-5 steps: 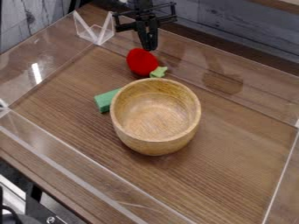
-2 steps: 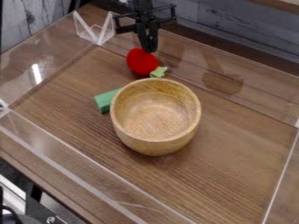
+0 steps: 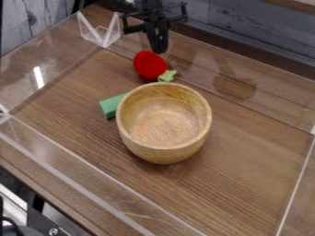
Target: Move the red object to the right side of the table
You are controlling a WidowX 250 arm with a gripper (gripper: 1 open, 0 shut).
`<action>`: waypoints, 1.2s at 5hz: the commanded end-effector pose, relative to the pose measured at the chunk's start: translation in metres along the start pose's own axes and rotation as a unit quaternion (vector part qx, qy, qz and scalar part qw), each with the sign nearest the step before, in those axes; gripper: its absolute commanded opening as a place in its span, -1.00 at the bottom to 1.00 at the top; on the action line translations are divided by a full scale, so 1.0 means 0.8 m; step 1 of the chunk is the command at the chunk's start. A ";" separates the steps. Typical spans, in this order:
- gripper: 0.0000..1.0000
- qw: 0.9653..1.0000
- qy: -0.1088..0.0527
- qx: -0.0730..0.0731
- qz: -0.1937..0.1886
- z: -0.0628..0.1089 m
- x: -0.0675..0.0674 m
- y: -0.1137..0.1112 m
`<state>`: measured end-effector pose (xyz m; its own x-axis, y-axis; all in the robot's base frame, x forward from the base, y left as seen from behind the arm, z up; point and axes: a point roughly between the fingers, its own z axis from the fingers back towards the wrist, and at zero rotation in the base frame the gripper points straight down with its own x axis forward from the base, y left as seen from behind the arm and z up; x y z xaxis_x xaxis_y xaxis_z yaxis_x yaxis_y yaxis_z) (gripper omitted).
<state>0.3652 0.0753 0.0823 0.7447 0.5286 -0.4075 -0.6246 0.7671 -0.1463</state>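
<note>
red fruit (image 3: 149, 63) sits on the tabletop (image 3: 259, 138) in the upper middle of the frame, just beyond the rim of the wooden bowl (image 3: 165, 121), its green leaf tip pointing lower right. a green block (image 3: 113, 105) lies at the bowl's left. end effector (image 3: 157, 46) hangs just above and behind the fruit, clenched on nothing. whether it touches the fruit cannot be told. judged: the fruit is a light, soft, fuzzy toy, round and prone to roll. grip across its widest middle, avoiding the leaf. right side of the tabletop is unoccupied.
</note>
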 end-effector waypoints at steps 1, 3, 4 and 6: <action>-1.00 0.999 -0.025 -0.013 -0.015 0.031 -0.008 -0.011; -1.00 1.000 -0.025 -0.008 -0.013 0.019 -0.002 -0.008; -1.00 0.999 -0.022 -0.021 -0.022 0.037 -0.014 -0.013; 1.00 0.999 -0.017 -0.021 -0.023 0.035 -0.013 -0.013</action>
<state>0.3674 0.0714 0.0890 0.7481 0.4988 -0.4376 -0.6155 0.7681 -0.1766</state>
